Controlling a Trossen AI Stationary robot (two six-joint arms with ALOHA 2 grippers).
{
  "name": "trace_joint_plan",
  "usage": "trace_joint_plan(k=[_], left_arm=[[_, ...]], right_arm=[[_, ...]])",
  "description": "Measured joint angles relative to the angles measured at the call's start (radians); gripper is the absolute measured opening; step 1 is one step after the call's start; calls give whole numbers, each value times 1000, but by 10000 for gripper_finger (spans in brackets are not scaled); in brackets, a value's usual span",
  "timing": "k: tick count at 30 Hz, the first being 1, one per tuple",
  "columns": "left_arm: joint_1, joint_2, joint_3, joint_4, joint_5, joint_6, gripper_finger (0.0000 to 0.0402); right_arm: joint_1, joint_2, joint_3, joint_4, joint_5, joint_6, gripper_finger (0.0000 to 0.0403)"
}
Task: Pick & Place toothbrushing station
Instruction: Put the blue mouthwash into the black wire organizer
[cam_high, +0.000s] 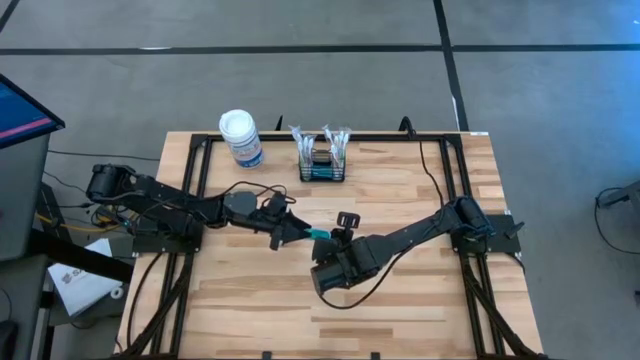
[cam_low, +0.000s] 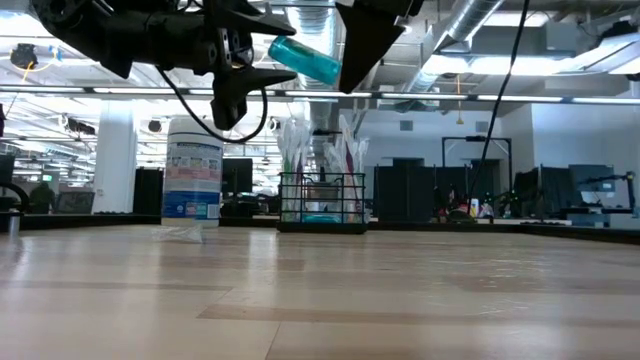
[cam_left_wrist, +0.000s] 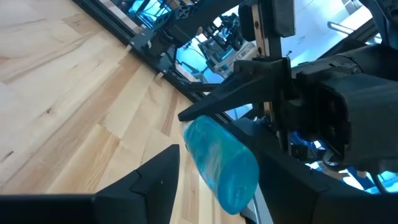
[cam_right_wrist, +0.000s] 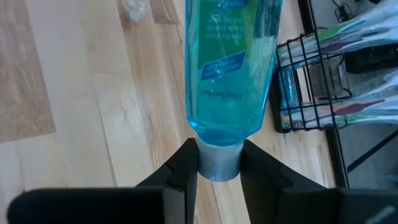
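Right gripper (cam_right_wrist: 214, 163) pinches the grey cap of a translucent blue plastic bottle (cam_right_wrist: 231, 62) mid-air; left gripper (cam_high: 295, 228) is spread around its far end — handover looks underway. Black wire-mesh rectangular basket (cam_high: 324, 163) sits at the table's back edge. Left should close squarely before right releases — a slip is likely otherwise.

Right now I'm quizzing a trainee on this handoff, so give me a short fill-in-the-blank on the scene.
1. The right gripper is shut on the ____ of the blue bottle.
2. The left gripper has its fingers ____ around the bottle's other end.
3. The wire basket stands beside the white-lidded ____ at the table's far edge.

Missing words: cap; open; canister
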Motion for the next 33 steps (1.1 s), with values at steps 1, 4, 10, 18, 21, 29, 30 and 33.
trace_joint_plan(k=[1,4,10,18,21,29,30,33], left_arm=[[0,1,0,-1,0,-10,196],[0,18,0,-4,1,-24,184],[-1,98,28,-8,6,-48,161],[20,145,110,-11,24,5,139],[35,116,113,-5,30,9,138],[15,112,113,-57,42,11,140],[14,112,113,-57,41,11,140],[15,112,113,-57,38,11,140]], right_arm=[[-2,0,0,0,0,0,82],[-9,0,0,0,-4,0,82],[-26,0,0,1,-4,0,82],[-28,-1,-30,7,-6,1,82],[-27,-1,-41,3,-30,1,82],[-28,-1,-43,1,-30,1,82],[-28,-1,-43,1,-30,1,82],[-37,-1,-43,0,-31,1,82]])
